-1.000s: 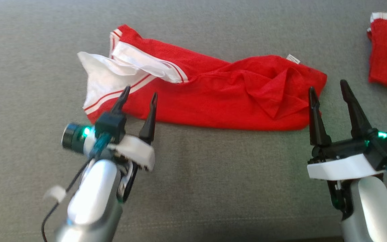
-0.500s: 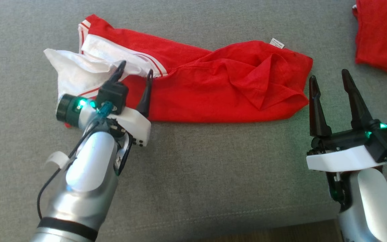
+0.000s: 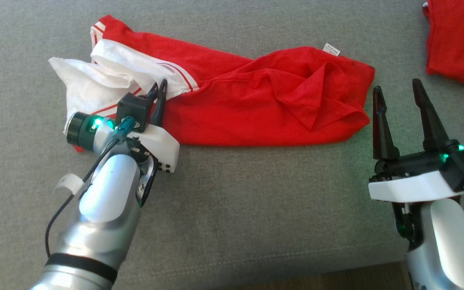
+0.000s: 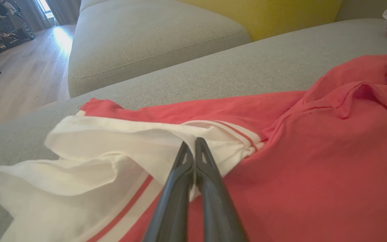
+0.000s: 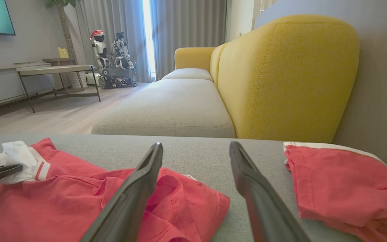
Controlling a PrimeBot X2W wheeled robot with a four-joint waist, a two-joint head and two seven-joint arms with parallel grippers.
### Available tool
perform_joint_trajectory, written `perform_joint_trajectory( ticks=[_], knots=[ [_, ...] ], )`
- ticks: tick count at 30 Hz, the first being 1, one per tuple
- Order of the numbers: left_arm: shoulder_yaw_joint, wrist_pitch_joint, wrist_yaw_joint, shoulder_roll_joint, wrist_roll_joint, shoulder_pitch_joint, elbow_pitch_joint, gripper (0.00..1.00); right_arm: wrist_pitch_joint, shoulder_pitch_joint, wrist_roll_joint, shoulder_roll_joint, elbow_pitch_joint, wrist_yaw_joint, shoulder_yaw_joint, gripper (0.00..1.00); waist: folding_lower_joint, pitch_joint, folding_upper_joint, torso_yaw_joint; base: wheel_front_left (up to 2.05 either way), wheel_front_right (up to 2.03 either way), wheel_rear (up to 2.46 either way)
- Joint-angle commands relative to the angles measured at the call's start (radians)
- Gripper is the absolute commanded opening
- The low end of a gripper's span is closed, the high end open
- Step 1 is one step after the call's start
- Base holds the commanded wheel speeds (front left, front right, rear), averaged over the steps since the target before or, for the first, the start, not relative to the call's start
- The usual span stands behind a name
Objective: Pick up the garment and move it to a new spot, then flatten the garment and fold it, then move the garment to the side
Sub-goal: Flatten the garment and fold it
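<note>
While your left gripper [image 3: 158, 84] rests on the white end of the garment [image 3: 264, 104], its jaws are together and clamped on a fold of white cloth, just beside the red-striped band. From the left wrist you can see the two dark fingers meet at their tips, with creases in the white cloth running in toward them. That garment lies lengthwise across the grey seat [image 3: 256, 209]. Its white part is bunched at your left. Its red body stretches to your right, rumpled, with a raised ridge and a deep fold near the far end. A small white label [image 3: 331, 49] sticks out at the red end's upper edge. Your right gripper [image 3: 397, 85] stands off the red end with its jaws wide apart and nothing between them. Its left finger is just beside the garment's right edge, and you cannot tell from the head view whether it touches. Its right finger is over bare seat. From the right wrist you look along the open fingers over the red end, and the left gripper's fingers show at the far left against the white cloth. A second red piece [image 3: 457, 40] with a white edge lies apart at the right, near the seat's back. A yellow backrest [image 5: 287, 77] rises behind it.
</note>
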Motion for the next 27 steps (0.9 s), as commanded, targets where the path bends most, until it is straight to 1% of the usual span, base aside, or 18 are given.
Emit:
perform_joint_trajectory(
  ticks=[1, 5, 12, 20, 23, 27],
  knots=[
    [0.029, -0.006, 0.006, 0.018, -0.007, -0.035, -0.021, 0.0, -0.006, -0.02, 0.006, 0.003, -0.031, -0.001, 0.017, 1.0, 0.0, -0.003, 0.0, 0.002, 0.0, 0.0, 0.0],
    [0.039, -0.006, 0.017, 0.014, -0.023, -0.027, -0.048, 0.0, -0.006, -0.016, 0.003, 0.002, -0.024, -0.001, 0.011, 1.0, 0.0, -0.019, 0.0, 0.016, 0.0, 0.0, 0.0],
    [0.064, -0.006, 0.034, 0.017, -0.046, 0.034, -0.183, 0.0, -0.006, -0.007, -0.002, -0.002, -0.018, -0.001, 0.005, 1.0, 0.0, -0.072, 0.0, 0.064, 0.0, 0.0, 0.0],
    [0.072, -0.006, 0.025, 0.019, -0.074, 0.111, -0.299, 0.0, -0.006, 0.02, -0.003, -0.01, -0.002, -0.001, 0.008, 1.0, 0.0, -0.134, 0.0, 0.136, 0.0, 0.0, 0.0],
    [0.069, -0.003, 0.019, 0.027, -0.076, 0.097, -0.312, 0.0, -0.006, 0.013, -0.003, -0.01, 0.002, -0.001, 0.026, 1.0, 0.0, -0.132, 0.0, 0.138, 0.0, 0.0, 0.0],
    [0.057, 0.026, 0.008, 0.049, -0.057, 0.034, -0.317, 0.0, -0.006, -0.005, 0.001, -0.007, 0.0, -0.001, 0.045, 1.0, 0.0, -0.107, 0.0, 0.107, 0.0, 0.0, 0.0]
  ],
)
